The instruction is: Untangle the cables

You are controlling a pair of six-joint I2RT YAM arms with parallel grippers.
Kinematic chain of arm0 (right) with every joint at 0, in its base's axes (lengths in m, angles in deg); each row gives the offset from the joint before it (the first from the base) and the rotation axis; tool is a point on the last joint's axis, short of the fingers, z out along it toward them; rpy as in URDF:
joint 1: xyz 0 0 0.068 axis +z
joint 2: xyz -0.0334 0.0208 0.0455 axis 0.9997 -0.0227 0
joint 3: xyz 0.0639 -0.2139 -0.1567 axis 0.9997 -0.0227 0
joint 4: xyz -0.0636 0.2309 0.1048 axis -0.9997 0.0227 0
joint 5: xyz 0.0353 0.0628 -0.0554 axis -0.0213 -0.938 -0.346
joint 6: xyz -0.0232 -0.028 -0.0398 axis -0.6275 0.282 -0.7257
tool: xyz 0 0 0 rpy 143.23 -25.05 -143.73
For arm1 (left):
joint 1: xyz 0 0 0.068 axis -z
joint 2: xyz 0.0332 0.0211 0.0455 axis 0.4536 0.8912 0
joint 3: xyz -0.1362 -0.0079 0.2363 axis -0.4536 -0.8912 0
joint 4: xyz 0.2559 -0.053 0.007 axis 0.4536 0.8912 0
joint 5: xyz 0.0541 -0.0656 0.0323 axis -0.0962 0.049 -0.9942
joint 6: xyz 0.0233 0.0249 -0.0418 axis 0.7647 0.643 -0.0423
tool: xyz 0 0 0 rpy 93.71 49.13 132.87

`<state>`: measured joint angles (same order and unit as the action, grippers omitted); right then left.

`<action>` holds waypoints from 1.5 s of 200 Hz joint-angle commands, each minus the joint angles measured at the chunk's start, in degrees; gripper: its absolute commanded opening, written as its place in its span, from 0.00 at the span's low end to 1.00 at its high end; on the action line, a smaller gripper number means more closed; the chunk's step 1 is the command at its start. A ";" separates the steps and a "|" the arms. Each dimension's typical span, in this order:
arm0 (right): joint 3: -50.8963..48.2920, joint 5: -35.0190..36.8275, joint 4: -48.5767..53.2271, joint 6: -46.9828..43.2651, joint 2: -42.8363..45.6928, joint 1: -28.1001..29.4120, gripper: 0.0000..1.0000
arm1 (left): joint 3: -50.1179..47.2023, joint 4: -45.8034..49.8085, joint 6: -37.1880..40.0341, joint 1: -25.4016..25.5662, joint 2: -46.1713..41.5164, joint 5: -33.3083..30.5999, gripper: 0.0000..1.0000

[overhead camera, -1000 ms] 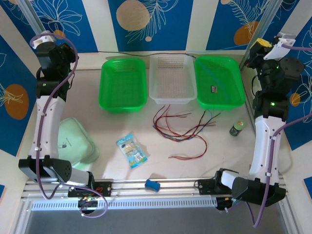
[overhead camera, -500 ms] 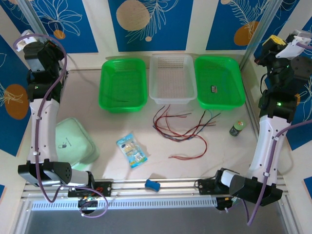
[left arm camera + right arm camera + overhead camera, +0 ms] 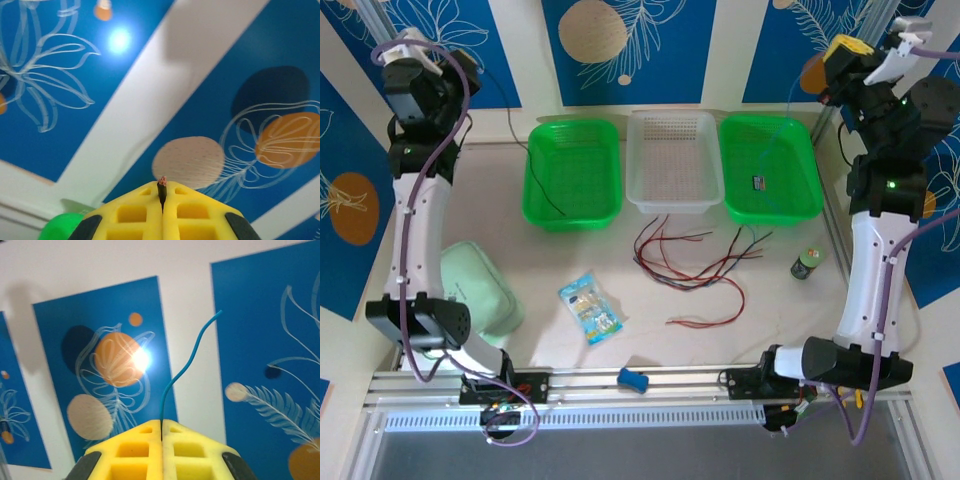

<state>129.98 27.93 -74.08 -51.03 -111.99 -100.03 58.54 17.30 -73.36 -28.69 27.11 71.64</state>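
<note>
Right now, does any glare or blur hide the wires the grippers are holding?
Left wrist: a glare spot upper left and a soft backdrop, but the black wire pinched in the left gripper is sharp. Right wrist: another glare patch, teal wire crisp. Top external: even light, the loose cables clear.

Tangled cables (image 3: pixel 688 281) lie on the table (image 3: pixel 790 330) just beside the white basket (image 3: pixel 672 205).

A: What stands in the upper middle of the frame?
B: A row: the left basket (image 3: pixel 570 224), the middle basket (image 3: pixel 675 207), the right basket (image 3: pixel 770 217).
A: And the cables (image 3: pixel 695 265)?
B: On the table (image 3: pixel 770 320), just below the middle basket. A packet (image 3: pixel 590 308) lies lower left of them; a jar (image 3: pixel 806 264) right of them, below the right basket.
</note>
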 commanded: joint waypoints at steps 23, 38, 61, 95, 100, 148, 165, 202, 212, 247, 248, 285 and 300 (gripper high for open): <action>7.06 0.36 0.93 -0.41 -2.55 6.69 0.00 | 3.11 1.05 2.68 4.17 4.07 5.89 0.00; 6.45 1.34 -0.53 0.16 -3.35 9.89 0.00 | -0.87 0.36 3.89 5.90 4.24 5.05 0.00; 5.85 4.85 -2.06 -0.97 -5.22 14.81 0.00 | -6.35 0.48 6.93 8.85 5.47 0.36 0.00; 2.96 7.77 -6.41 0.27 -9.58 18.38 0.00 | -11.67 3.99 9.90 12.07 10.34 -4.89 0.00; 2.77 7.78 -6.72 0.38 -10.42 18.63 0.00 | -12.19 4.52 9.76 12.37 11.33 -5.26 0.00; 0.79 7.78 -6.84 0.63 -16.16 19.08 0.00 | -13.34 10.16 8.51 14.66 22.42 -3.99 0.00; 2.32 7.32 -6.87 1.23 -17.02 19.00 0.00 | -12.86 12.13 8.72 15.47 25.56 -3.35 0.00; 12.56 5.66 -2.39 0.80 -21.13 19.00 0.00 | -14.99 10.96 7.19 15.89 26.19 -2.65 0.28; 14.52 5.62 -2.25 1.20 -21.88 18.97 0.00 | -15.51 10.48 7.06 15.87 25.38 -2.95 0.43; 18.44 4.17 3.20 1.63 -24.64 19.23 0.00 | -14.81 11.27 7.79 15.93 22.56 -4.03 0.61; 18.26 4.09 3.37 1.60 -24.63 19.20 0.00 | -14.83 11.26 7.82 15.98 22.40 -4.16 0.62; 4.66 6.52 1.46 2.22 -23.24 20.03 0.00 | -15.15 12.42 10.23 15.98 17.45 -9.38 0.69; 1.85 8.69 2.46 2.38 -23.95 20.62 0.00 | -15.30 13.24 11.78 15.95 15.06 -10.60 0.71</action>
<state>136.97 33.42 -74.82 -49.67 -134.11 -80.36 43.43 28.93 -64.75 -12.91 47.55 64.96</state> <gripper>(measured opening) 0.052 0.695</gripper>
